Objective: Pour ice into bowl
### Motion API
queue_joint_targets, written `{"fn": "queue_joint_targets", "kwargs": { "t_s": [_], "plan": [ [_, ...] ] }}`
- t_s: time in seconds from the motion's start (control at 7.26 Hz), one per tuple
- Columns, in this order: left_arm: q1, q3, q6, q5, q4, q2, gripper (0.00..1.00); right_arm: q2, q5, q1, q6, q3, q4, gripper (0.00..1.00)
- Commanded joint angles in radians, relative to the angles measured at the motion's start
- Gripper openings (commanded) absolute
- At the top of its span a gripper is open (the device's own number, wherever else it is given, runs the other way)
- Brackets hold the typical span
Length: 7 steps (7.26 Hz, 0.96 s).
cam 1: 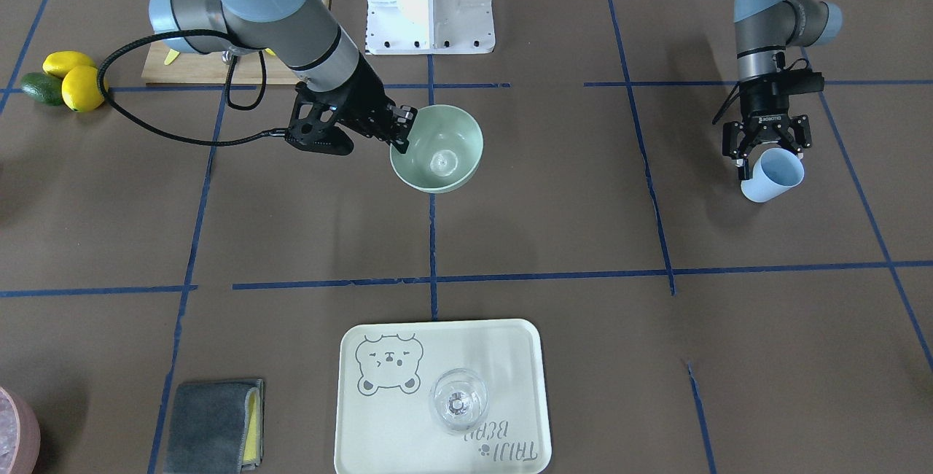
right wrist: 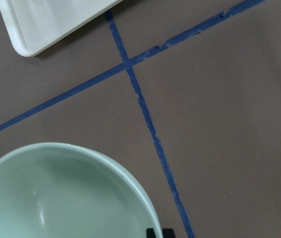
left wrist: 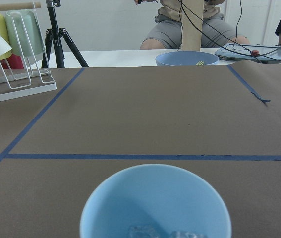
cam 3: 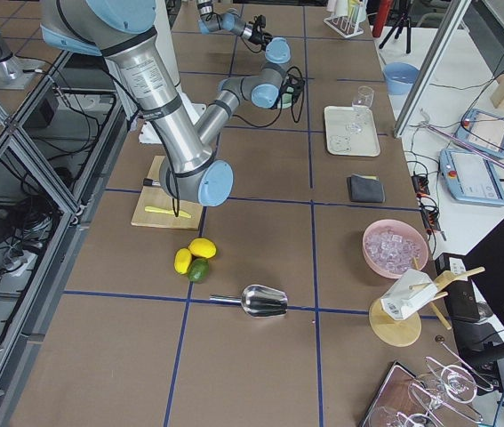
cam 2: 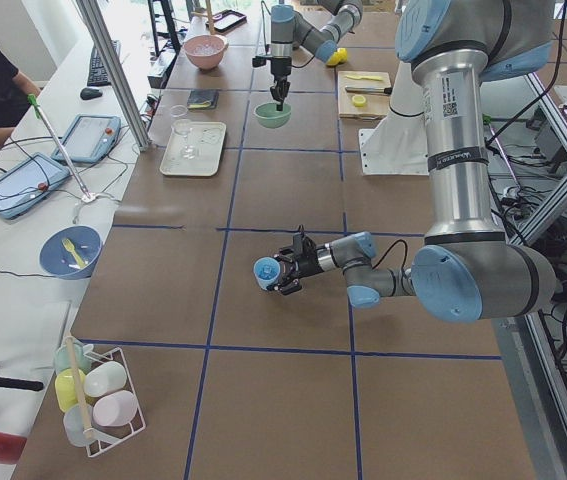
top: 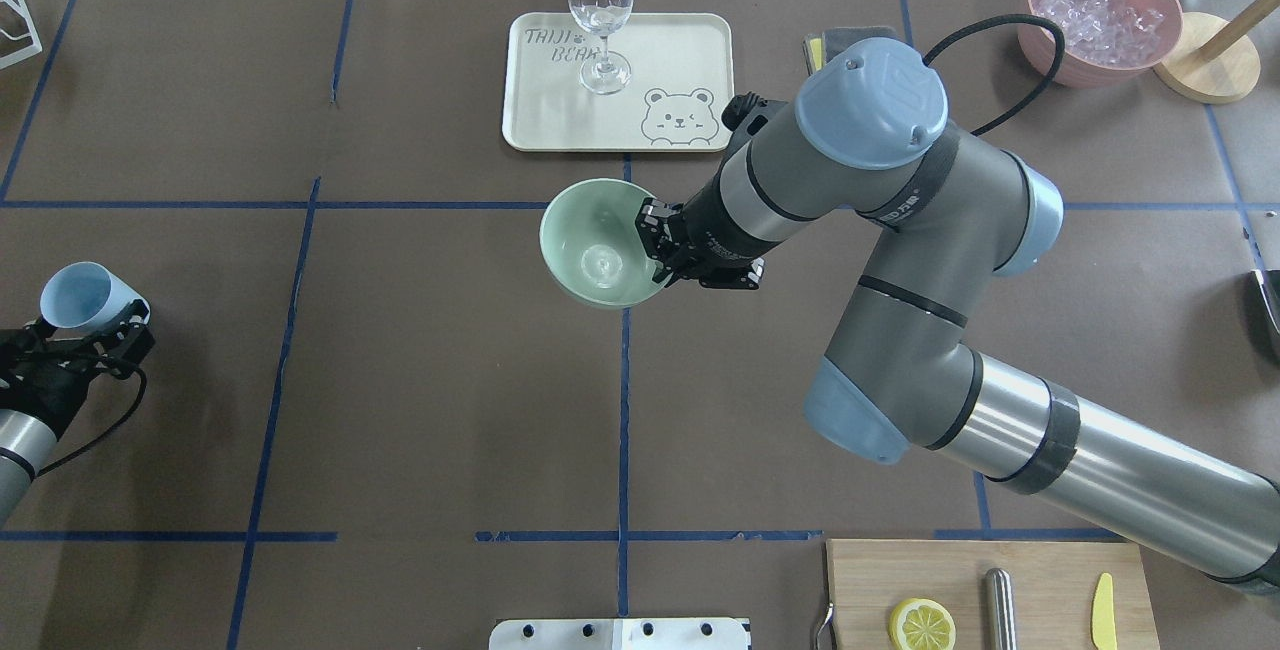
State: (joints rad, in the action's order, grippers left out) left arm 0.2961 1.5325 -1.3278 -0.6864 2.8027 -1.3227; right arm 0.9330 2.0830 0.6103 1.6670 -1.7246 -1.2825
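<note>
The pale mint-green bowl (cam 1: 437,149) is near the table's middle, also in the overhead view (top: 598,242) and the right wrist view (right wrist: 56,193). My right gripper (top: 655,245) is shut on its rim. A pale glint lies at the bowl's bottom; I cannot tell whether it is ice. My left gripper (cam 1: 765,153) is open around a light blue cup (cam 1: 773,175), far off at my left side, low over the table (top: 80,295). In the left wrist view, clear ice cubes (left wrist: 155,232) lie in the bottom of the cup (left wrist: 155,198).
A cream tray (top: 700,40) with a wine glass (top: 600,10) stands just beyond the bowl. A pink bowl of ice (top: 1100,15) is at the far right. A cutting board (top: 980,590), lemons (cam 1: 73,80), a grey cloth (cam 1: 211,423) and a metal scoop (cam 3: 265,301) lie around.
</note>
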Motion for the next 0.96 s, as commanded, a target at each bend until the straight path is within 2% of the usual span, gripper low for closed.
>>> {"fn": "queue_joint_targets", "kwargs": {
  "t_s": [0.0,0.14,0.28,0.41,0.55,0.69,0.83],
  "plan": [
    [0.0,-0.006,0.001,0.002,0.003,-0.018,1.0,-0.037,-0.049,-0.038,0.008,0.049,0.002,0.0],
    [0.0,-0.034,0.001,0.004,0.004,-0.036,0.96,-0.04,-0.066,-0.047,0.013,0.051,0.003,0.0],
    [0.0,-0.044,-0.001,0.019,0.006,-0.038,0.72,-0.051,-0.076,-0.061,0.017,0.062,0.003,0.0],
    [0.002,-0.043,0.002,0.024,0.006,-0.035,0.67,-0.078,-0.101,-0.073,0.025,0.083,0.002,0.0],
    [0.003,-0.041,0.004,0.024,0.006,-0.033,0.65,-0.11,-0.109,-0.083,0.054,0.114,0.003,0.0],
    [0.005,-0.041,0.004,0.024,0.006,-0.032,0.58,-0.127,-0.122,-0.092,0.057,0.132,0.003,0.0],
    [0.014,-0.032,0.006,0.022,0.008,-0.033,0.21,-0.129,-0.139,-0.104,0.057,0.134,0.005,0.0]
  ]
}}
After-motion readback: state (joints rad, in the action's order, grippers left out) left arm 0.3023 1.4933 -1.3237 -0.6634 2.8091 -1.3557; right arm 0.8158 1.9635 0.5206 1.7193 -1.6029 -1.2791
